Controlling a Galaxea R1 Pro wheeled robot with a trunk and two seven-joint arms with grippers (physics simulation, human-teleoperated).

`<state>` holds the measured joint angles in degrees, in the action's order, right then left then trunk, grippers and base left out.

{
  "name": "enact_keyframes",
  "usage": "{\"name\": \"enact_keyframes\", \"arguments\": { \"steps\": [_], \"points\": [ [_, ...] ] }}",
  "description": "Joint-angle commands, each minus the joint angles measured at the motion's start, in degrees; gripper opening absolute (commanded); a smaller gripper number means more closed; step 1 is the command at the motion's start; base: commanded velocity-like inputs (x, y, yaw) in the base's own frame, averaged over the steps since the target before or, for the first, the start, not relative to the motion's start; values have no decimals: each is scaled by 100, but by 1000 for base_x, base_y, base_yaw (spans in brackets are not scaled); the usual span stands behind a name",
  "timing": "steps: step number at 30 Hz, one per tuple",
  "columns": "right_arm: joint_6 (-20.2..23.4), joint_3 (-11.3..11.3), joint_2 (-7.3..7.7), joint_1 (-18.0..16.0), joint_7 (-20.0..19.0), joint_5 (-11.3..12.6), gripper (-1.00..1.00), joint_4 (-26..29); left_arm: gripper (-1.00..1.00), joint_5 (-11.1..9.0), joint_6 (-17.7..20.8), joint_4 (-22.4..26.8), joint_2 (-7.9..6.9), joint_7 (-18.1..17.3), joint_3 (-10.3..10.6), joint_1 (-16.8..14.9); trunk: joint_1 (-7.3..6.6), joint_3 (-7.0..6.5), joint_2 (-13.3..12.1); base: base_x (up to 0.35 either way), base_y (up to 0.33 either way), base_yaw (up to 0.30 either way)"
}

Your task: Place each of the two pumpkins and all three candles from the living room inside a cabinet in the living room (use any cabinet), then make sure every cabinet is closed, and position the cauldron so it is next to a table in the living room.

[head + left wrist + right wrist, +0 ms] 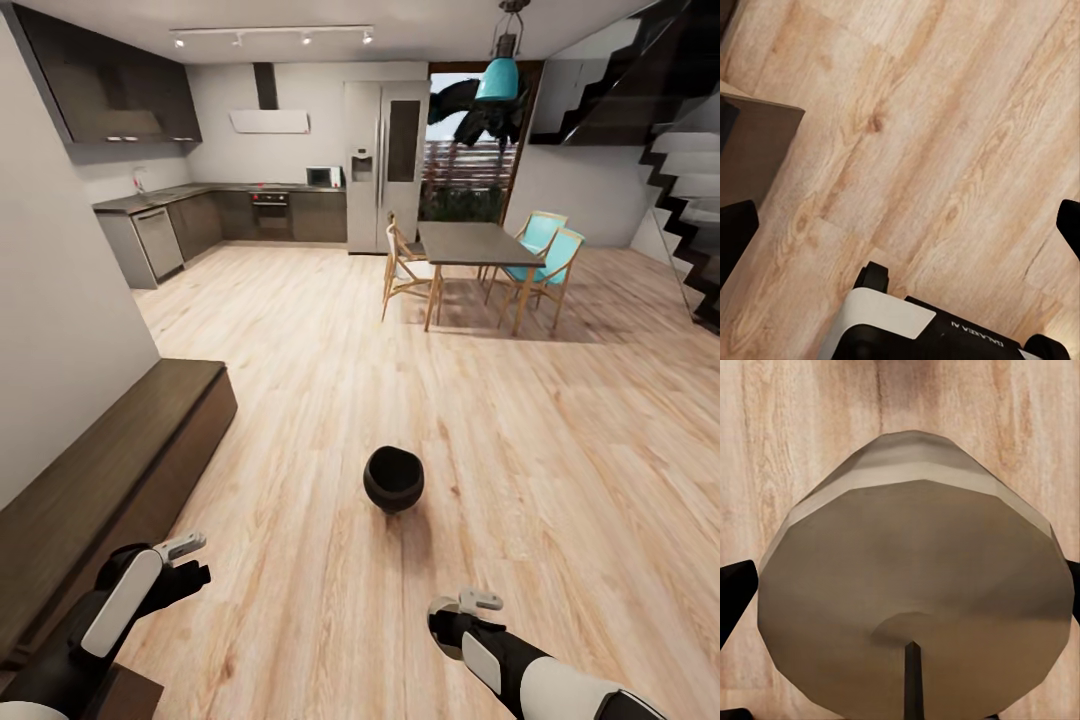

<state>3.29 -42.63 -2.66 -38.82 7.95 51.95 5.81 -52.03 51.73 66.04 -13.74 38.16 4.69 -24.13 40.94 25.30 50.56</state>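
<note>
**Head view.**
- Left fingers (180, 546): apart, nothing between them.
- Right fingers (478, 601): we cannot read their state from here.
- Cabinet (120, 470): just outboard of the left fingers. Its long axis runs forward along the wall (60, 300), and we see a front standing open.
- Cauldron (393, 480): upright on the floor (560, 450), ahead of both pairs of fingers and between them. It is somewhat nearer the right pair and well apart from the dining counter (470, 243) far ahead.

**Left wrist view.**
- Left fingers (735, 236): spread to either edge, with bare floor (945, 135) between them.
- A cabinet corner (757, 142) lies beyond one fingertip.
- The robot base (889, 322) sits on the near side.

**Right wrist view.**
- Candle (915, 585): a squat pale form spanning the whole gap between the right fingers (733, 592), with the floor (795, 420) beyond it. It meets a finger on each side, so we judge them clamped on it.

**Relation for the coming move.**
- The candle sits in the right fingers, while the cabinet lies across the body on the left-arm side.
- We judge the free left arm the nearer one to the open front.
- The right arm must cross or the base must turn.
</note>
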Motion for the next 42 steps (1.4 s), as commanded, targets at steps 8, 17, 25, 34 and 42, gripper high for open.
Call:
{"name": "enact_keyframes", "arguments": {
  "steps": [8,17,25,34,42],
  "points": [
    [30,-50,2,-3,40,34,-100,14,100,-53,3,5,2,68,29,-4,-176,-138,-318,0,0,6],
    [24,-44,2,-3,40,34,-100,11,100,-60,3,14,3,60,32,-4,-373,-300,-679,0,0,0],
    [23,-44,9,-3,41,86,-100,9,100,-59,3,32,3,53,30,-4,-461,-371,-839,0,0,0],
    [23,-46,3,-3,48,51,-100,6,100,-58,12,150,0,51,40,-4,-461,-371,-839,123,0,0],
    [23,-52,2,-3,57,27,-100,8,100,-61,12,146,3,55,70,-3,-461,-371,-839,155,-4,22]
  ]
}}
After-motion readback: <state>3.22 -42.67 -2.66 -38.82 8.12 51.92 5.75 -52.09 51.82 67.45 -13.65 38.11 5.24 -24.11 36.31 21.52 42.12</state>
